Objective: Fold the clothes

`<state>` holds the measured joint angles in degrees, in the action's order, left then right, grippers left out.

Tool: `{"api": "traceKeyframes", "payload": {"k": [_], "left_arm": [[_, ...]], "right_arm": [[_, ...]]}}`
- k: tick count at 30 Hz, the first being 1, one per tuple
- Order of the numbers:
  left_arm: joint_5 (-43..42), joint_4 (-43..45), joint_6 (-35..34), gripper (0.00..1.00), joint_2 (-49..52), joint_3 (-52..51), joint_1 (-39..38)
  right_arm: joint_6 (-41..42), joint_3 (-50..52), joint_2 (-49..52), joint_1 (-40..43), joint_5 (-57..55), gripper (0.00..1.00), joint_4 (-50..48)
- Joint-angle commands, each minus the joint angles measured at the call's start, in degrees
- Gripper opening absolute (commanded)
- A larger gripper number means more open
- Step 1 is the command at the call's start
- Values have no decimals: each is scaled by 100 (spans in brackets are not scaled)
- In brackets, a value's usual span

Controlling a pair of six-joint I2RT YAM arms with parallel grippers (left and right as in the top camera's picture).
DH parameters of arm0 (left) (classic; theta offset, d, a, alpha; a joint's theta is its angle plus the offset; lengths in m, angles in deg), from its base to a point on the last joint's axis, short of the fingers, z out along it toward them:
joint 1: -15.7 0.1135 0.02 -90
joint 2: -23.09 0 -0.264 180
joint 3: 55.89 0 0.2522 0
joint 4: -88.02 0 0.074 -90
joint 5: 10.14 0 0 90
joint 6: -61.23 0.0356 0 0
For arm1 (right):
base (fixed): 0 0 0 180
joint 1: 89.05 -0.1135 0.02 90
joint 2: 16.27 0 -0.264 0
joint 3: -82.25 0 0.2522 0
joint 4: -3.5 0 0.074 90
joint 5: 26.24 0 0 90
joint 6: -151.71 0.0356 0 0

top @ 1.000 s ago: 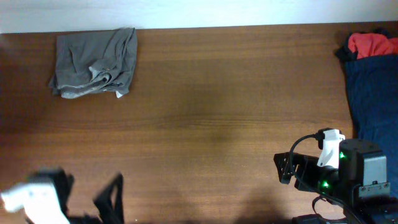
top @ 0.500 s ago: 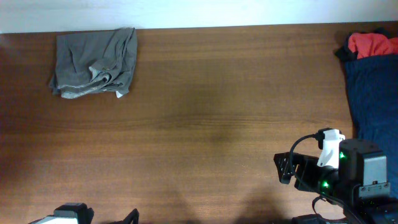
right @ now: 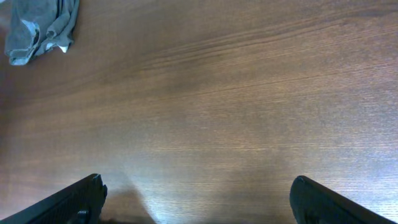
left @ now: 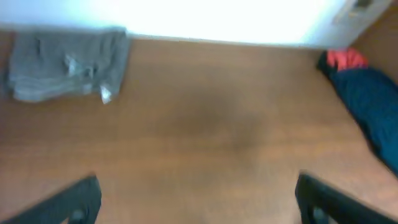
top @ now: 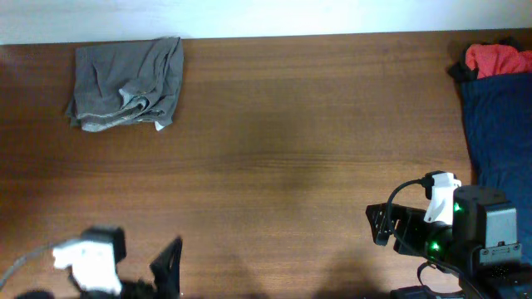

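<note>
A folded mid-grey garment [top: 126,84] lies at the table's far left; it also shows in the left wrist view [left: 67,63] and the right wrist view [right: 40,28]. A dark navy garment [top: 502,133] lies along the right edge with a red one [top: 496,58] behind it; both show in the left wrist view, navy [left: 372,112] and red [left: 345,58]. My left gripper [left: 198,198] is open and empty at the front left, its finger visible from overhead [top: 169,267]. My right gripper [right: 199,196] is open and empty at the front right [top: 381,224].
The brown wooden table [top: 299,149] runs to a pale wall at the back. The right arm's wrist with green lights [top: 465,228] hovers at the front right corner, next to the navy garment.
The left arm has shifted at the front left edge, dropping nearly out of view and then coming back in further right. The right arm and the clothes have not moved.
</note>
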<state>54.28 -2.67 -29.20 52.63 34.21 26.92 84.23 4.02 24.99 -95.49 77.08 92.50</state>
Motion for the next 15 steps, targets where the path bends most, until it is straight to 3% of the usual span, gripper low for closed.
{"api": "traceKeyframes", "payload": {"k": [1,8,12,13,15], "left_arm": [[-590,1056,675,99,-433,-1062,-212],[-616,3333,605,99,-2039,-3777,-754],[-601,4586,603,99,-2378,-4675,-929],[-507,4846,538,99,-2422,-4868,-946],[105,5296,-216,99,-2479,-5250,-949]], "right_arm": [[46,13,-2,-35,-52,99,0],[46,13,-2,-35,-52,99,0],[46,13,-2,-35,-52,99,0],[46,13,-2,-35,-52,99,0],[46,13,-2,-35,-52,99,0]]}}
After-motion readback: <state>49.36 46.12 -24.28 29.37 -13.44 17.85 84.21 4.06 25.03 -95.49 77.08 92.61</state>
